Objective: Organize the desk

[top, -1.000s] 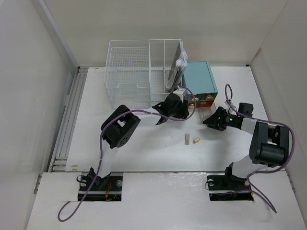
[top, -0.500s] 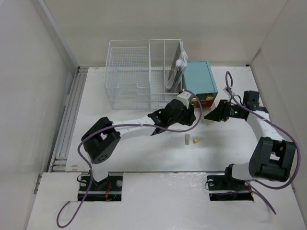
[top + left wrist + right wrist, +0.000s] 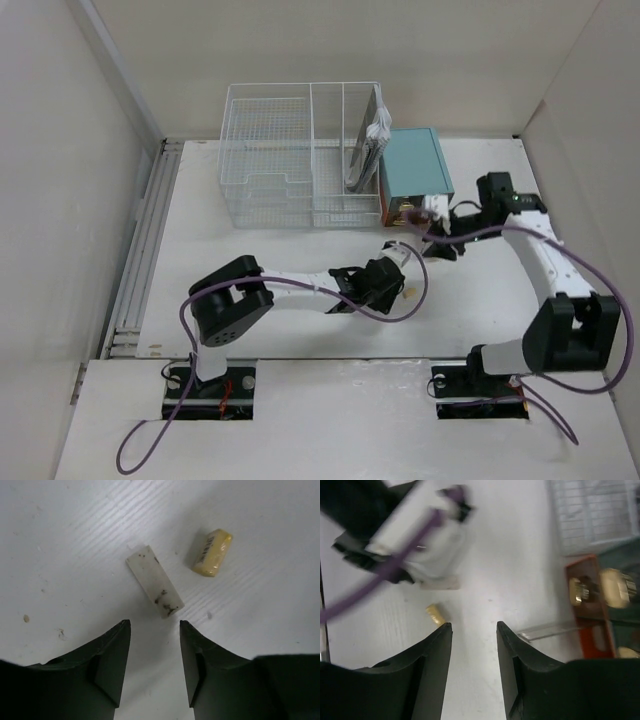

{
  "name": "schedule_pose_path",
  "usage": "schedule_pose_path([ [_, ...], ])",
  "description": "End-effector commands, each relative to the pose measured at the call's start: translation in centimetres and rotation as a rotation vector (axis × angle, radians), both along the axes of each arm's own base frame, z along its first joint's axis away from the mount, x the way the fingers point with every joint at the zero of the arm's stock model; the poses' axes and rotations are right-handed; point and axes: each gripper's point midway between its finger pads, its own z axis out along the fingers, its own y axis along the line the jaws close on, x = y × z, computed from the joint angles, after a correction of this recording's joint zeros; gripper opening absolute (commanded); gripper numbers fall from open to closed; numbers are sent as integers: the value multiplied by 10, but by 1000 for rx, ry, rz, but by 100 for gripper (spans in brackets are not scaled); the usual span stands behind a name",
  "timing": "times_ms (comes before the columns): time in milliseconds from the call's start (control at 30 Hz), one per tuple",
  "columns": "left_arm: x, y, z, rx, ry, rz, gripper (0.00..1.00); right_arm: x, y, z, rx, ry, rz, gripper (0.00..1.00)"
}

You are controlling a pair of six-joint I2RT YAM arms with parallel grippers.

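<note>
Left tool (image 3: 152, 625): fingers spread, nothing between them, held low over the desk (image 3: 60, 540). A white oblong block (image 3: 154, 581) with dark smudges lies flat on the desk just ahead of the fingertips, set at a slant and clear of both fingers. A small yellow piece (image 3: 212, 552) with dark print on one face lies further ahead and to the right, near the block but not touching it.

Right tool (image 3: 474, 625): fingers likewise apart and empty, over bare desk. The same yellow piece (image 3: 435, 614) lies just ahead of its left finger. A red drawer front (image 3: 587, 605) with brass knobs sits ahead to its right, belonging to the teal box (image 3: 415, 165).

In the overhead view the left tool (image 3: 383, 283) is near mid-desk and the right tool (image 3: 437, 228) is close before the teal box. A white wire rack (image 3: 290, 150) stands beyond both, touching the box. The desk (image 3: 250, 250) lies beneath both tools and carries all items.
</note>
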Motion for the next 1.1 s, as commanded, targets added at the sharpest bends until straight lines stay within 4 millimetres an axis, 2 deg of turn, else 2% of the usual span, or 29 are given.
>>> schedule_pose_path([
  [0, 10, -1, -3, 38, -28, 50, 42, -13, -1, -20, -189, -232, 118, 47],
  [33, 10, 0, -8, 48, -24, 50, 43, -13, 6, -20, -195, -280, 142, 47],
  [100, 11, -4, -14, 62, -19, 49, 46, -22, 8, -32, -210, -272, 141, 48],
  [133, 13, -2, -17, 75, -27, 60, 47, -24, 9, -31, -216, -298, 146, 48],
  [167, 15, -5, -17, 71, -28, 60, 47, -18, 8, -30, -221, -326, 126, 49],
  [333, 20, -13, -12, 54, -42, 67, 47, -19, 5, -38, -225, -310, 97, 49],
  [400, 22, -17, -7, 41, -47, 68, 47, -11, -4, -36, -228, -317, 51, 49],
  [600, 26, -12, -31, 133, -44, 79, 44, -9, -16, -9, -135, -379, -19, 49],
  [633, 28, -17, -26, 113, -44, 89, 44, -9, -19, -7, -134, -381, -35, 49],
  [700, 29, -17, -25, 110, -47, 103, 44, -11, -19, -11, -134, -370, -35, 49],
  [833, 29, -20, -19, 90, -39, 120, 52, -18, -18, -13, -114, -346, -33, 49],
  [933, 33, -21, -13, 89, -54, 132, 53, -23, -14, -18, -88, -327, -21, 49],
  [1067, 37, -19, -23, 120, -37, 146, 53, -24, -16, -15, -70, -318, -35, 49],
])
